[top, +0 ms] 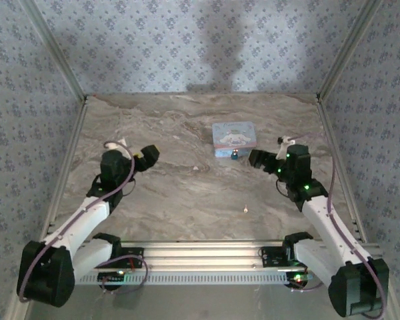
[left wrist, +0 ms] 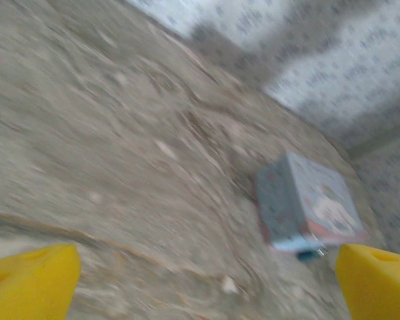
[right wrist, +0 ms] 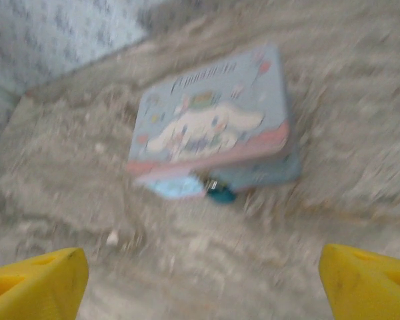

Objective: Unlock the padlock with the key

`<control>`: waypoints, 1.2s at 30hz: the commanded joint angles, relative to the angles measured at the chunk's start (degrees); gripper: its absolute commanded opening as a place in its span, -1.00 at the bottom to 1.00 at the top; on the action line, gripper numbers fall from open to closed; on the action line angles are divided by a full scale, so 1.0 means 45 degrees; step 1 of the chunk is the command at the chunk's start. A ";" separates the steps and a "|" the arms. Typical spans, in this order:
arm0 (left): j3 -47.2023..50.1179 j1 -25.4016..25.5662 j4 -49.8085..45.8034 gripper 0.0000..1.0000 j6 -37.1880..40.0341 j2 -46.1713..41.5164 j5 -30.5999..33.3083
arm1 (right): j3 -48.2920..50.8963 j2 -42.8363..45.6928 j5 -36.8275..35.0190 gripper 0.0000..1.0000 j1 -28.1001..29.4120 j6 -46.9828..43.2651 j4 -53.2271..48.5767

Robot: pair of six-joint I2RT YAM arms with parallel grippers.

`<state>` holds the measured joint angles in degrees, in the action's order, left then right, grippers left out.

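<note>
Nearest you in the overhead view are the bases of the 2 arms. The left arm (top: 80,223) reaches toward 1 o'clock and the right arm (top: 327,223) toward 11 o'clock over the marbled table (top: 167,193). The key (top: 245,209) lies as a pale speck on bare marble toward the table's front edge. It is at 6 o'clock from the padlock (top: 235,157) and well apart from it, with neither gripper touching it. The padlock sits at the 6 o'clock edge of the pale blue tin (top: 235,135). You have the left gripper (top: 149,157) at 9 o'clock from the tin, well apart. The right gripper (top: 257,159) is at 3 o'clock from the padlock, near it but not touching.

Your left wrist view is blurred. The left gripper (left wrist: 203,287) has its yellow fingertips (left wrist: 33,283) in the 2 bottom corners, spread wide with bare table between them. The tin (left wrist: 310,210) lies toward 4 o'clock, and the padlock (left wrist: 310,254) is a dark teal blob at its lower edge.

Your right wrist view is blurred too. The right gripper (right wrist: 200,283) has its yellow fingertips (right wrist: 33,283) in the 2 bottom corners, jaws wide apart over bare marble. The tin (right wrist: 213,127) lies flat above centre with its cartoon lid up. The padlock (right wrist: 220,193) is at its 6 o'clock edge, teal with a glint of metal on top. You cannot tell whether the shackle passes through a latch.
</note>
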<state>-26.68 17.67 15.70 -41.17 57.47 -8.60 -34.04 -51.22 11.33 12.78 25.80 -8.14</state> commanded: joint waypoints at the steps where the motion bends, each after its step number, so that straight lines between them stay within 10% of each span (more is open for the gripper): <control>1: -0.0616 0.1181 0.0931 0.96 -0.1116 0.0725 0.0056 | 0.0471 0.0118 -0.0370 0.74 0.1011 0.1292 -0.2275; 11: -0.2021 0.3246 0.2077 0.96 -0.1105 0.3277 0.0121 | 0.1711 0.0135 -0.0857 0.30 0.2842 0.2595 -0.4700; 36: -0.2237 0.3695 0.2253 0.96 -0.1462 0.4043 0.0184 | 0.2514 -0.0472 -0.0595 -0.26 0.3892 0.3417 -0.4070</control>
<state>-35.03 33.87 24.25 -47.27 75.92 -8.21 -22.55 -52.73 8.60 29.74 40.34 -26.35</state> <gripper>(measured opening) 0.979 0.372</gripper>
